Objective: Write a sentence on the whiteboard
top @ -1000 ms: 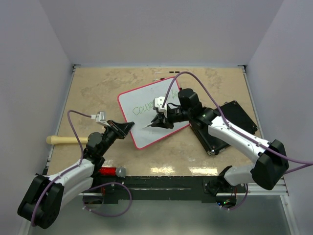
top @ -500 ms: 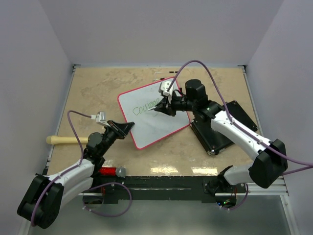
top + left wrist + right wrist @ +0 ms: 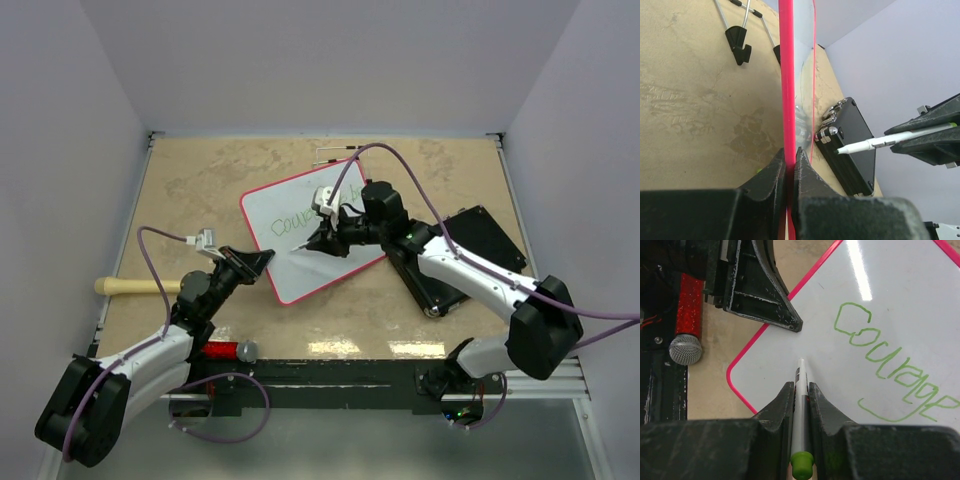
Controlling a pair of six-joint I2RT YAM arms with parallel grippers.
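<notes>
At the near table edge, a red-handled microphone [image 3: 226,350] with a grey mesh head lies flat between the two arm bases, close to the left arm. Further left, a light wooden handle [image 3: 135,286] lies on the tan table [image 3: 190,190] near its left edge. The left gripper [image 3: 262,257] is clamped on the near-left rim of the whiteboard [image 3: 300,272]; the left wrist view shows both fingers pressed against the red rim, one on each face. The whiteboard sits at the centre of the table, rotated so that its long sides run diagonally, with its near corner pointing toward the arm bases. The right gripper [image 3: 320,243] hangs over the middle of the whiteboard with its jaws closed on a white marker [image 3: 801,372] that has a green end cap. The marker tip points at a blank area of the board below the writing; the left wrist view shows a gap between the tip and the board face. Green handwriting [image 3: 890,370] reading "Courage" runs across the upper left part of the board. A black rectangular case [image 3: 470,245] lies flat to the right of the whiteboard, partly under the right arm. Beyond the far corner of the board, a thin wire stand [image 3: 738,37] with black feet rests on the table.
</notes>
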